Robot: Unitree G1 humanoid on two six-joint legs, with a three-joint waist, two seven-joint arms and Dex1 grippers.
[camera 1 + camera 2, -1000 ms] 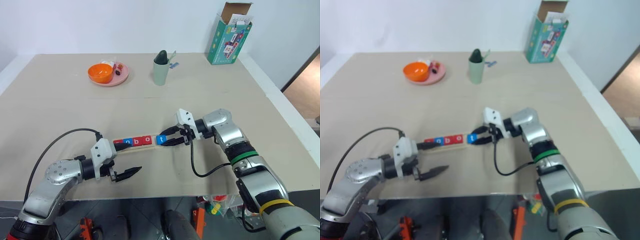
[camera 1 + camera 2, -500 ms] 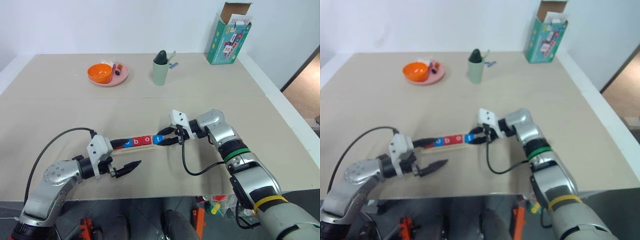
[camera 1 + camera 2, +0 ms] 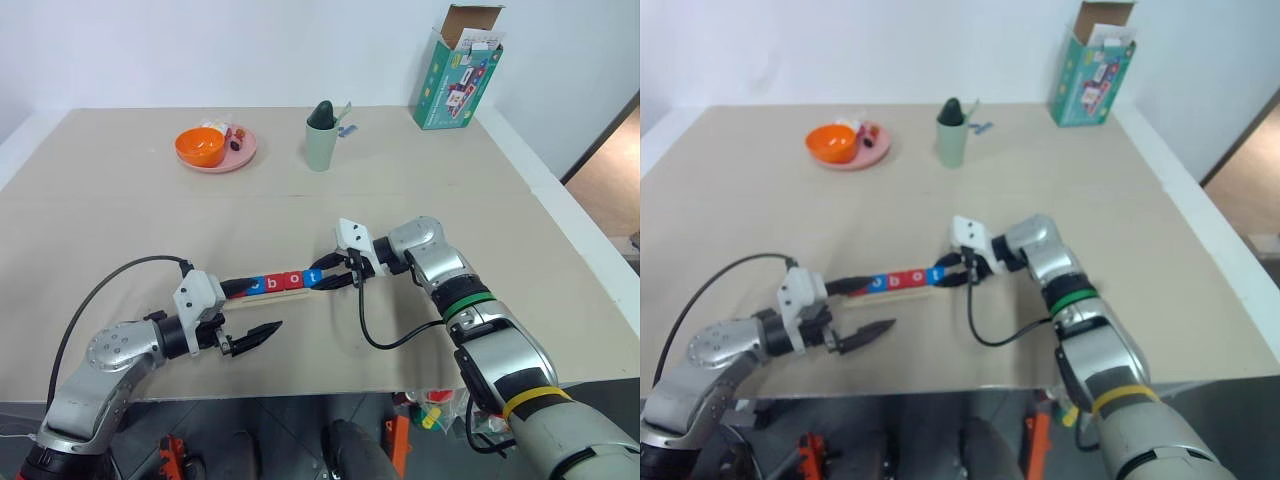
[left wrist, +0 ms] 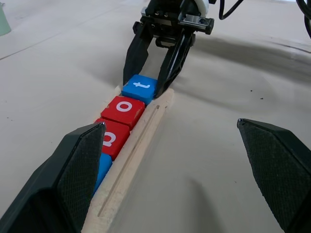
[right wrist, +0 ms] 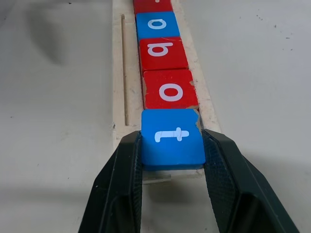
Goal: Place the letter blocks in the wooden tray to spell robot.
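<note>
Your blue t block (image 5: pixel 172 137) sits at the end of the wooden tray (image 4: pixel 138 145), touching the red o (image 5: pixel 170 90); r, o, b, o are seated. The right gripper (image 5: pixel 172 160) clamps the t; release remains. Your left gripper (image 3: pixel 250 318) hangs wide open beside the tray.

Silver-grey jointed arms are carrying white wrist housings, looping black cables and textured black fingers (image 5: pixel 119 189); green and yellow bands are ringing the right forearm.
</note>
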